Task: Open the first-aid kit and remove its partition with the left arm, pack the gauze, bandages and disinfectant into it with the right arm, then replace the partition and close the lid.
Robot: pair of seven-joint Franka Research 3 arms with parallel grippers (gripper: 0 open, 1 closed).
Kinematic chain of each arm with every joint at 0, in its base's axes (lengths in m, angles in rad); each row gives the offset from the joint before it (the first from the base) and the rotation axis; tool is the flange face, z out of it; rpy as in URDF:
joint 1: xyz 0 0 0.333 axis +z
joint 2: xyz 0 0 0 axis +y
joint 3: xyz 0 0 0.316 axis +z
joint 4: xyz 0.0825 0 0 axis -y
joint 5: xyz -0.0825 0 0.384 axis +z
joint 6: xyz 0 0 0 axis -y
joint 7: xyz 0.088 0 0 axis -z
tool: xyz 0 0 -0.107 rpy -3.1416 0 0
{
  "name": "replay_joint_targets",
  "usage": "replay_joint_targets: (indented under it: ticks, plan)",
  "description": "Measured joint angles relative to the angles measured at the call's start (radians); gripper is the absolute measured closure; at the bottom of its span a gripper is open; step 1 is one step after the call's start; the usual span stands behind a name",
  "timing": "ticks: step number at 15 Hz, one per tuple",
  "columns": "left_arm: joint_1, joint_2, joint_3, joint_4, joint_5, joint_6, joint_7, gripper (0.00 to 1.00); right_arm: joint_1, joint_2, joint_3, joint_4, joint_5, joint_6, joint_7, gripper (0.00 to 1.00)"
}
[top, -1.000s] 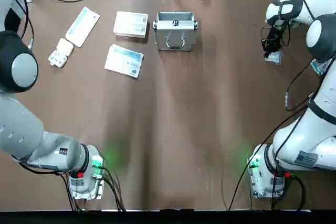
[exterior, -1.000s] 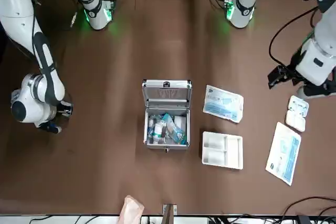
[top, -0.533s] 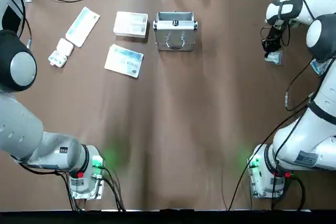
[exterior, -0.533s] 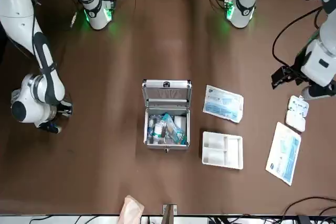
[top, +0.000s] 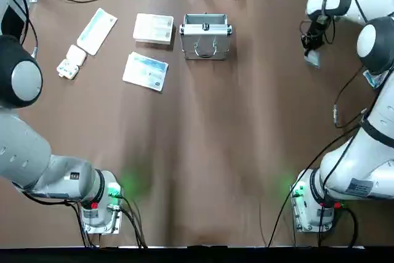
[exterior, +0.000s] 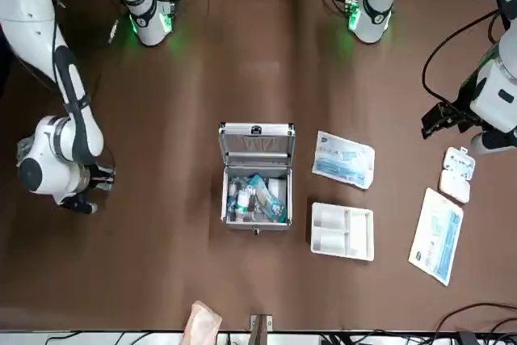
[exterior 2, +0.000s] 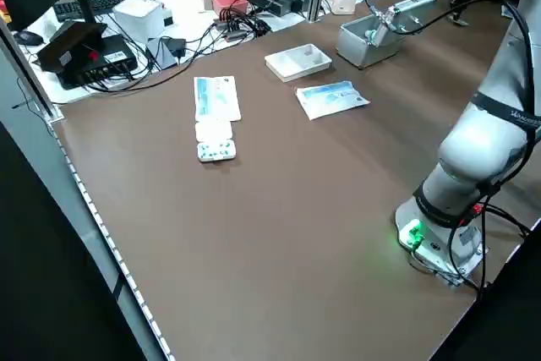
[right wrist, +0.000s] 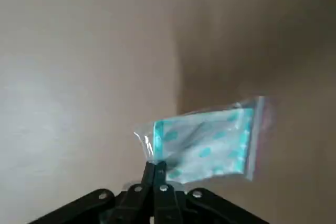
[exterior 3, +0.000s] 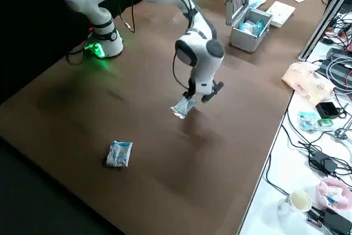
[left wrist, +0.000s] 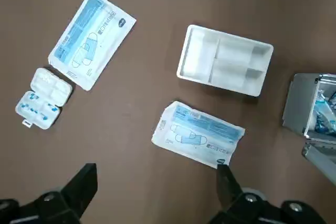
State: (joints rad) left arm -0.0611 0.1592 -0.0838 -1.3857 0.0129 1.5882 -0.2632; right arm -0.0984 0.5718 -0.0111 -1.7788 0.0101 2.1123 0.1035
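The first-aid kit [exterior: 256, 225] is sitting open in the front view, its lid [exterior: 257, 144] raised and small supplies showing inside; the partition [exterior: 327, 241] is lying beside it on the table. The left gripper [exterior: 436, 119] is hovering near the robot's left edge.

In the right side view I'm seeing the right gripper [exterior 3: 199, 96] hanging above the table, well apart from the kit, tilted, a clear packet [exterior 3: 183, 107] dangling from it. Another packet [exterior 3: 119, 153] is lying on the table.

In the right wrist view the fingers are closing on the packet's edge, seemingly just a corner, so a fast swing could shake it loose, or its free end could snag the kit's rim.

In the left wrist view the left fingers are standing apart, holding nothing.
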Motion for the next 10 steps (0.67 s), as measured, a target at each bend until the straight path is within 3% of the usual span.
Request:
replay_joint_targets:
  ticks: [4, 7, 10]
  plan:
    - [0.025, 0.000, 0.001, 0.000, -0.013, 0.007, 0.000, 0.00, 0.035, -0.037, 0.078, 0.130, 0.039, -0.173, 0.224, 0.99]
    - [0.055, 0.000, 0.002, 0.000, -0.028, 0.009, 0.002, 0.00, 0.076, -0.043, 0.126, 0.205, 0.054, -0.196, 0.377, 0.99]
    - [0.071, 0.000, -0.001, -0.003, -0.044, 0.009, 0.007, 0.00, 0.175, -0.043, 0.151, 0.304, 0.151, -0.196, 0.538, 0.99]
